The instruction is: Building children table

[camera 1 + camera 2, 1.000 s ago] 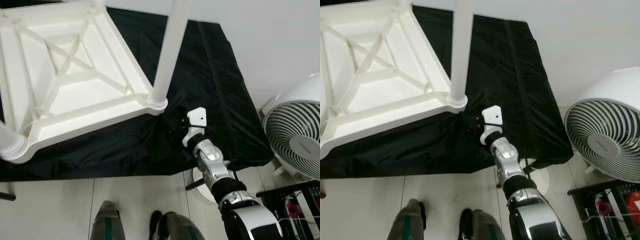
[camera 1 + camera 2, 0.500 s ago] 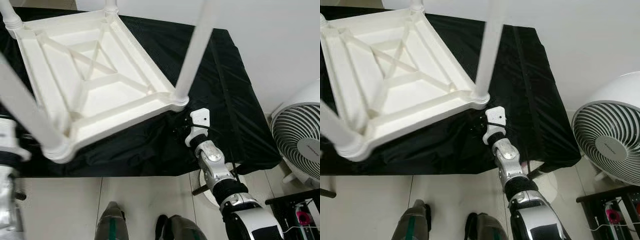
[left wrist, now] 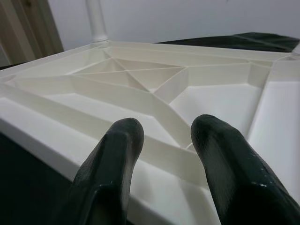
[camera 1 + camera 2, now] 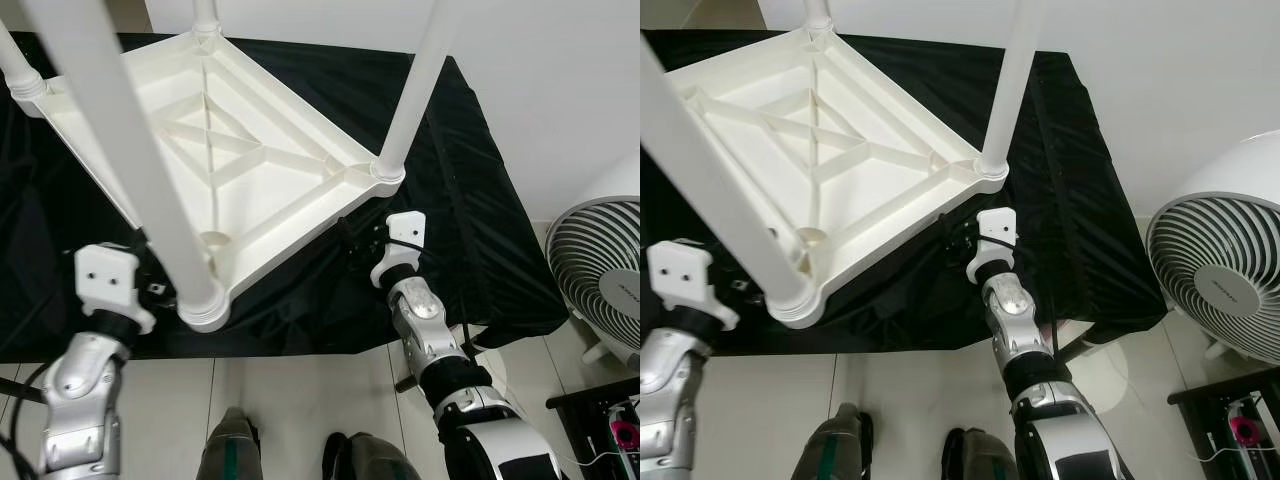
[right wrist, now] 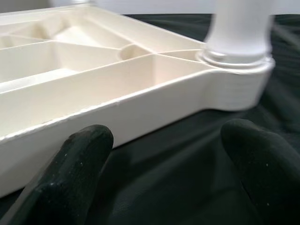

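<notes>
In the left eye view, the white children's table point(image 4: 230, 160) is lying upside down on a worktop draped in black cloth point(image 4: 470, 230), its ribbed underside facing up and 4 legs point(image 4: 130, 160) rising toward the camera. The left gripper point(image 4: 150, 285) is reaching in at the near corner, and the right gripper point(image 4: 350, 240) is sitting just beside the corner with another leg. A white fan point(image 4: 600, 290) is standing on the floor to the right. In the left wrist view, the left gripper's 2 fingers point(image 3: 110, 173) are spreading apart over the table's rim. In the right wrist view, the right gripper's fingers point(image 5: 70, 173) are gaping wide, facing the table's side wall above the cloth.
</notes>
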Controlling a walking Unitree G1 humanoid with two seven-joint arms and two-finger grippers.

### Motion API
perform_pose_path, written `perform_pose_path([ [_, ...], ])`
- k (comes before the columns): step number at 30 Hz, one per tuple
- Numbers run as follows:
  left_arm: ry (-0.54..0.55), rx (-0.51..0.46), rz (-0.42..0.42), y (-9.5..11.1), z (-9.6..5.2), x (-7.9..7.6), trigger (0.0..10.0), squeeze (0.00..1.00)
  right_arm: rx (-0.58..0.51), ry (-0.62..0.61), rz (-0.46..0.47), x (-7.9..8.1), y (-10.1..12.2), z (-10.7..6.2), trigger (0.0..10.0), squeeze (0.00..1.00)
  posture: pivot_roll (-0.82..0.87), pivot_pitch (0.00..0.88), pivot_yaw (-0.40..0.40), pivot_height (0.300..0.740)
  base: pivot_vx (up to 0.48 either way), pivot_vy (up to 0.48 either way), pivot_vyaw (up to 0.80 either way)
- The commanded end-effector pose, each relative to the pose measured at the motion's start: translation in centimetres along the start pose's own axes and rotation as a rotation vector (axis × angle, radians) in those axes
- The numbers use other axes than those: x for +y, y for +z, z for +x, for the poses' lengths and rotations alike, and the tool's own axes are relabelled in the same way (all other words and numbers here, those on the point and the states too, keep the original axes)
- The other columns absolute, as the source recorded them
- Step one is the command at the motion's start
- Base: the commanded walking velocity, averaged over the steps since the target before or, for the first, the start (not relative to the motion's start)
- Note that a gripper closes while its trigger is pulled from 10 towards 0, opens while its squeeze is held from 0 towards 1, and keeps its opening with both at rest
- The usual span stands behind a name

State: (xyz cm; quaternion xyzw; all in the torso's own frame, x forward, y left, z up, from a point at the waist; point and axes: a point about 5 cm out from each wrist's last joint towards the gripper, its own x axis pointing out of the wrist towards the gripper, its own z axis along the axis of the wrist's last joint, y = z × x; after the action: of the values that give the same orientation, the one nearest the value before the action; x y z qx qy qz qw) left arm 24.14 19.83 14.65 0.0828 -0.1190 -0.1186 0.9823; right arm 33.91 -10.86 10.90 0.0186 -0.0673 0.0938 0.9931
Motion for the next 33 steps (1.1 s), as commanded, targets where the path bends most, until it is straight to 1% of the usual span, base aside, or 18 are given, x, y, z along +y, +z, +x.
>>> perform_pose_path([
  [1, 0.025, 0.01, -0.02, -0.1, 0.4, -0.8, 10.0, 0.0, 0.009, -0.04, -0.007, -0.2, 0.0, 0.0, 10.0, 0.0, 0.17, 0.1, -0.008, 0.74, 0.0, 0.0, 0.0],
  [2, 0.025, 0.01, -0.02, -0.1, 0.4, -0.8, 10.0, 0.0, 0.009, -0.04, -0.007, -0.2, 0.0, 0.0, 10.0, 0.0, 0.17, 0.1, -0.008, 0.74, 0.0, 0.0, 0.0],
  [4, 0.007, -0.029, -0.049, 0.3, 1.2, -1.7, 10.0, 0.0, -0.003, -0.063, -0.078, -0.7, 0.2, 0.0, 10.0, 0.0, 0.17, 0.098, -0.014, 0.74, 0.0, 0.0, 0.0],
  [5, 0.007, -0.029, -0.049, 0.3, 1.2, -1.7, 10.0, 0.0, -0.003, -0.063, -0.078, -0.7, 0.2, 0.0, 10.0, 0.0, 0.17, 0.098, -0.014, 0.74, 0.0, 0.0, 0.0],
  [6, -0.019, -0.041, -0.08, 0.4, 2.5, -2.9, 10.0, 0.0, -0.009, -0.053, -0.081, -0.8, 0.0, -0.5, 10.0, 0.0, 0.15, 0.098, -0.031, 0.74, 0.0, 0.0, 0.0],
  [7, -0.024, -0.04, -0.091, 0.5, 2.9, -3.2, 10.0, 0.0, -0.01, -0.049, -0.075, -0.9, 0.0, -0.7, 10.0, 0.0, 0.14, 0.099, -0.033, 0.74, 0.0, 0.0, 0.0],
  [12, -0.085, -0.026, -0.093, -0.2, 3.5, -5.2, 10.0, 0.0, -0.028, -0.028, -0.054, -1.2, 0.1, -1.2, 10.0, 0.0, 0.11, 0.106, -0.042, 0.74, 0.0, 0.0, 0.0],
  [13, -0.085, -0.026, -0.093, -0.2, 3.5, -5.2, 10.0, 0.0, -0.028, -0.028, -0.054, -1.2, 0.1, -1.2, 10.0, 0.0, 0.11, 0.106, -0.042, 0.74, 0.0, 0.0, 0.0],
  [14, -0.1, -0.035, -0.123, -0.3, 4.3, -6.5, 10.0, 0.0, -0.054, -0.019, -0.039, -1.3, 0.4, -1.4, 10.0, 0.0, 0.1, 0.107, -0.049, 0.74, 0.0, 0.0, 0.0],
  [16, -0.103, -0.038, -0.136, -0.3, 4.6, -7.0, 10.0, 0.0, -0.06, -0.01, -0.029, -1.3, 0.5, -1.5, 10.0, 0.0, 0.1, 0.107, -0.05, 0.74, 0.0, 0.0, 0.0],
  [19, -0.115, -0.038, -0.144, -0.3, 5.1, -7.6, 10.0, 0.0, -0.069, 0.036, 0.009, -1.0, 0.8, -1.6, 10.0, 0.0, 0.09, 0.104, -0.056, 0.74, 0.0, 0.0, 0.0],
  [21, -0.17, -0.038, -0.105, -0.2, 5.6, -8.1, 10.0, 0.0, -0.084, 0.175, 0.022, -0.6, 1.6, -1.9, 10.0, 0.0, 0.09, 0.093, -0.057, 0.74, 0.0, 0.0, 0.0],
  [23, -0.211, -0.029, -0.048, -0.4, 5.5, -7.7, 10.0, 0.0, -0.082, 0.282, 0.012, -0.9, 2.3, -2.3, 10.0, 0.0, 0.09, 0.087, -0.058, 0.74, 0.0, 0.0, 0.0],
  [27, -0.224, -0.015, -0.003, -0.7, 5.3, -6.7, 10.0, 0.0, -0.076, 0.359, 0.006, -1.5, 3.0, -2.6, 10.0, 0.0, 0.09, 0.085, -0.057, 0.74, 0.0, 0.0, 0.0],
  [28, -0.219, -0.003, 0.039, -1.0, 4.9, -5.3, 10.0, 0.0, -0.057, 0.44, 0.008, -2.3, 3.6, -3.1, 10.0, 0.0, 0.08, 0.075, -0.057, 0.74, 0.0, 0.0, 0.0],
  [29, -0.219, -0.003, 0.039, -1.0, 4.9, -5.3, 10.0, 0.0, -0.057, 0.44, 0.008, -2.3, 3.6, -3.1, 10.0, 0.0, 0.08, 0.075, -0.057, 0.74, 0.0, 0.0, 0.0],
  [30, -0.221, 0.019, 0.091, -1.5, 4.3, -3.8, 10.0, 0.0, -0.048, 0.526, -0.005, -3.2, 4.5, -3.6, 10.0, 0.0, 0.08, 0.068, -0.056, 0.74, 0.0, 0.0, 0.0],
  [33, -0.232, 0.035, 0.098, -1.7, 3.9, -3.3, 10.0, 0.0, -0.032, 0.594, -0.005, -3.5, 4.9, -4.0, 10.0, 0.0, 0.08, 0.064, -0.055, 0.74, 0.0, 0.0, 0.0],
])
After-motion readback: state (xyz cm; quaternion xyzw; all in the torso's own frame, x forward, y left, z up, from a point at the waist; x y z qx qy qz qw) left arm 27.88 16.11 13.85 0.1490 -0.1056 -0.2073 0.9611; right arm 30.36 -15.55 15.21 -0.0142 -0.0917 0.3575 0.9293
